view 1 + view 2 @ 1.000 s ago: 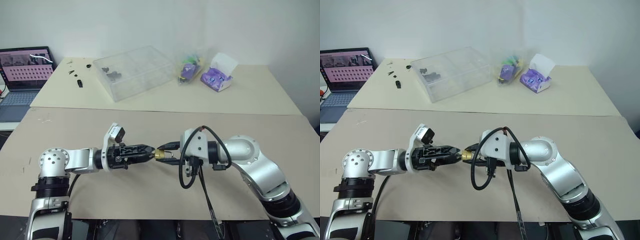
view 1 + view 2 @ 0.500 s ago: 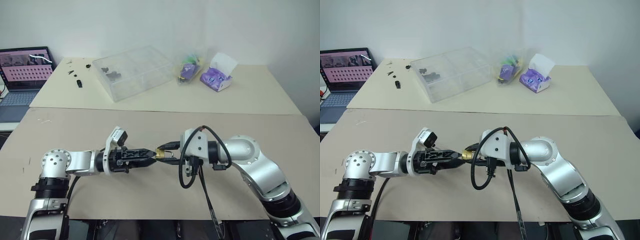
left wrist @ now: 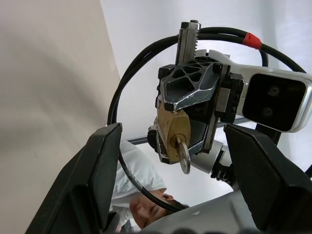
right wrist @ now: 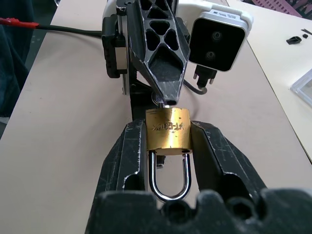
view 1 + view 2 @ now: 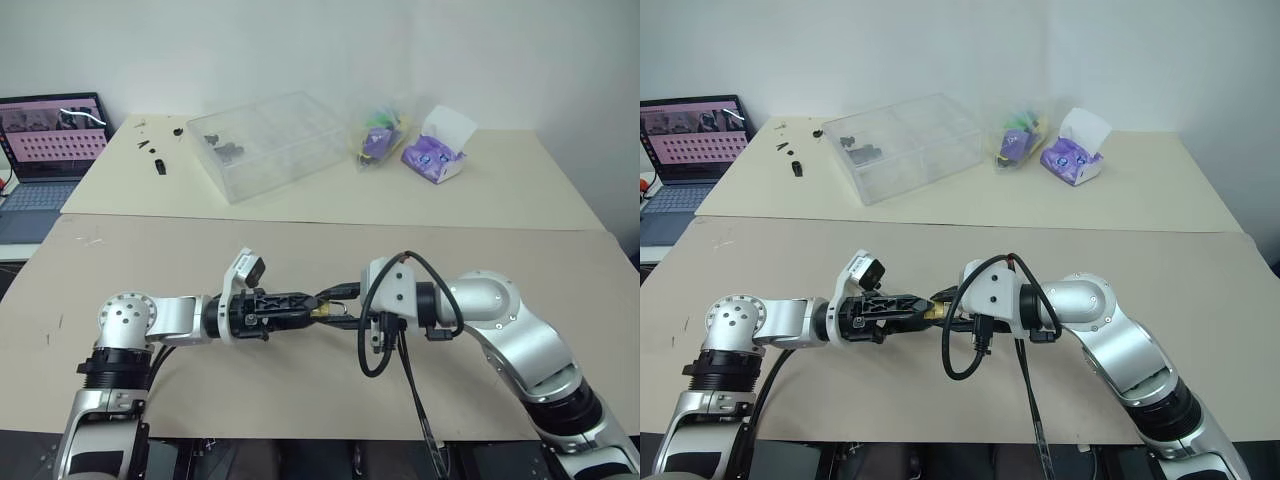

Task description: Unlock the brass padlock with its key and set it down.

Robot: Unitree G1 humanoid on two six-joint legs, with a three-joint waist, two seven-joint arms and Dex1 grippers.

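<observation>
The right claw [image 4: 168,146] is clamped on the brass padlock [image 4: 168,129], its two fingers pressing the sides of the body, with the shackle pointing back toward the wrist and apparently seated, so the lock looks locked. The key [image 3: 183,155] sits in the keyhole on the bottom face, its bow sticking out. The left claw [image 3: 173,170] is spread wide and holds nothing, its fingers flanking the key without touching it, level and facing the right claw from 9 o'clock, above the middle of the brown worktop [image 5: 300,250]. The step in hand appears to be taking hold of the key; next the left claw would need to close on the bow and twist, while the right keeps the body from slipping. A black cable [image 5: 380,340] loops at the right wrist, just beside the lock, and could crowd the turn. Well apart, toward 12 o'clock, lie a clear plastic box [image 5: 265,140], a purple packet [image 5: 435,150] and a laptop [image 5: 50,140] at 10 o'clock.
</observation>
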